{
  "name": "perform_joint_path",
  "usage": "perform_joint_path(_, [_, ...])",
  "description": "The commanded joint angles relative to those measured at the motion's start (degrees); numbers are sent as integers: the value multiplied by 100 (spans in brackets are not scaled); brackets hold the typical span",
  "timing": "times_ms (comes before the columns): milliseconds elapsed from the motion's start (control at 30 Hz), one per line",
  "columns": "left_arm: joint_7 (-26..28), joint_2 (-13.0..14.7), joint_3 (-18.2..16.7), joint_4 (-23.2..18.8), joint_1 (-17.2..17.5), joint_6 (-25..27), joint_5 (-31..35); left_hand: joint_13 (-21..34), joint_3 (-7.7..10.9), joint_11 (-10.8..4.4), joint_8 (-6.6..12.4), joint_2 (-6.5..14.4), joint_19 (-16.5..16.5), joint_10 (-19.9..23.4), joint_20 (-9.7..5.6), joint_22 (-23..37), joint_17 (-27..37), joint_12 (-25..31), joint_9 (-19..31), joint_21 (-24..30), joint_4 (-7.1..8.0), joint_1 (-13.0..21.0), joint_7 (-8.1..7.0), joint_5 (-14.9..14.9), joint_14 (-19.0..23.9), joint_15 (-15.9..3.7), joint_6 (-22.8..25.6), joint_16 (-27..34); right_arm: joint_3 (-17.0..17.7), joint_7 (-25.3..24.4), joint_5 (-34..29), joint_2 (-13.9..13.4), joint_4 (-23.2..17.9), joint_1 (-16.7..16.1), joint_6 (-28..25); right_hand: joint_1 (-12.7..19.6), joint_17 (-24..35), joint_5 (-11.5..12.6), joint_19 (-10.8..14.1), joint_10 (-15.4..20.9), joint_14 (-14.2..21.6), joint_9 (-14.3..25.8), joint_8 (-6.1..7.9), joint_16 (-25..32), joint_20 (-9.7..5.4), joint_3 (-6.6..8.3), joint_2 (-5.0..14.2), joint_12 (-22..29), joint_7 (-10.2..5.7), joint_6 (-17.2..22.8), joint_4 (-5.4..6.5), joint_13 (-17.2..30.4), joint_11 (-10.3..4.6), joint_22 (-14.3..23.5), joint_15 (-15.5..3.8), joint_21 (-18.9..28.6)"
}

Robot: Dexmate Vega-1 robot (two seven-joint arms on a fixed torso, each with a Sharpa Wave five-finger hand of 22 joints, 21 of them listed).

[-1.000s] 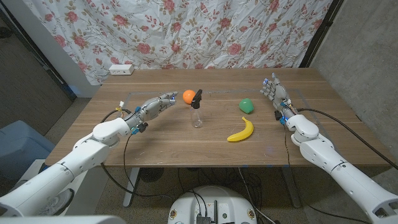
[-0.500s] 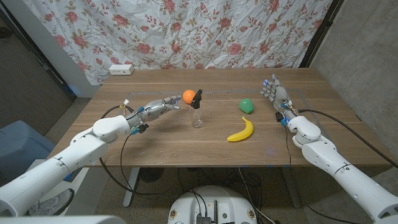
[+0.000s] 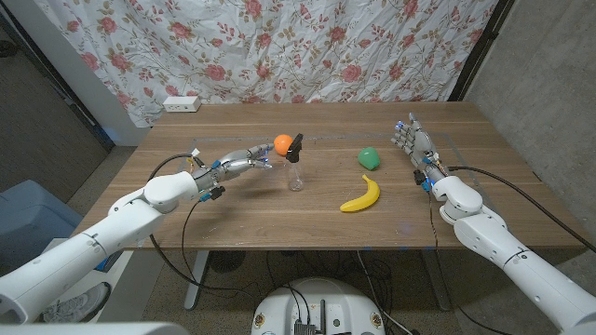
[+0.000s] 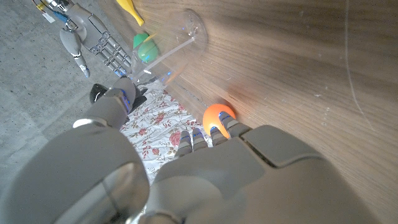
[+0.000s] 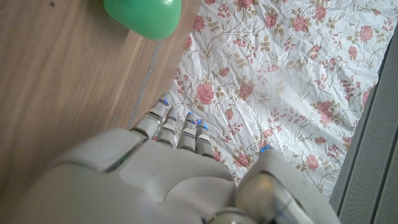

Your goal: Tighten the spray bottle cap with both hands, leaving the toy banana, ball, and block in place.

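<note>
A clear spray bottle [image 3: 296, 174] with a black spray cap [image 3: 296, 146] stands upright at the table's middle; it also appears in the left wrist view [image 4: 163, 43]. My left hand [image 3: 238, 161] reaches toward it from the left, fingers apart, holding nothing, a short gap from the bottle. An orange ball [image 3: 282, 143] [image 4: 218, 116] lies just behind the bottle. A green block [image 3: 370, 158] [image 5: 143, 15] and a yellow toy banana [image 3: 361, 194] lie to the right. My right hand [image 3: 412, 140] stands at the far right with fingers spread, apart from everything.
A white power strip [image 3: 182, 103] lies at the table's back left edge. A flowered curtain [image 3: 279, 46] hangs behind the table. Bare wood stretches along the table's front [image 3: 279, 228].
My left hand has moved right, closer to the spray bottle. The right hand and the objects have stayed where they were.
</note>
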Motion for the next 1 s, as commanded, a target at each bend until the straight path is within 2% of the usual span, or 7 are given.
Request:
perform_joint_path(33, [56, -237, 218, 201, -133, -211, 277, 6, -1, -60, 67, -62, 99, 87, -436, 8, 28, 58, 15, 45, 19, 74, -34, 2, 124, -117, 3, 62, 40, -66, -19, 0, -63, -84, 40, -2, 9, 22, 10, 46, 28, 14, 13, 18, -15, 39, 35, 42, -16, 3, -20, -6, 1, 15, -9, 24])
perform_joint_path(300, [-61, -449, 392, 401, -239, -310, 292, 6, -32, -80, 104, -156, 191, 183, -514, 8, 27, 85, 13, 60, 20, 147, -16, 7, 266, -163, 37, 86, 49, -58, -1, 17, -48, -104, 63, -9, -14, 22, 11, 50, 32, 14, 14, 23, -16, 47, 38, 46, -13, 3, -27, -26, 4, 15, 0, 26])
perform_joint_path(1000, [-173, -863, 658, 931, -624, -461, 412, 8, -142, -113, 221, -354, 174, 450, -571, 10, 27, 126, 11, 13, 26, 376, 8, 20, 731, -368, 279, 129, 181, -285, -80, -54, -259, -322, 110, -15, -56, 22, 10, 52, 33, 14, 18, 27, -18, 66, 46, 49, 0, 9, -43, -59, 1, 14, -15, 28])
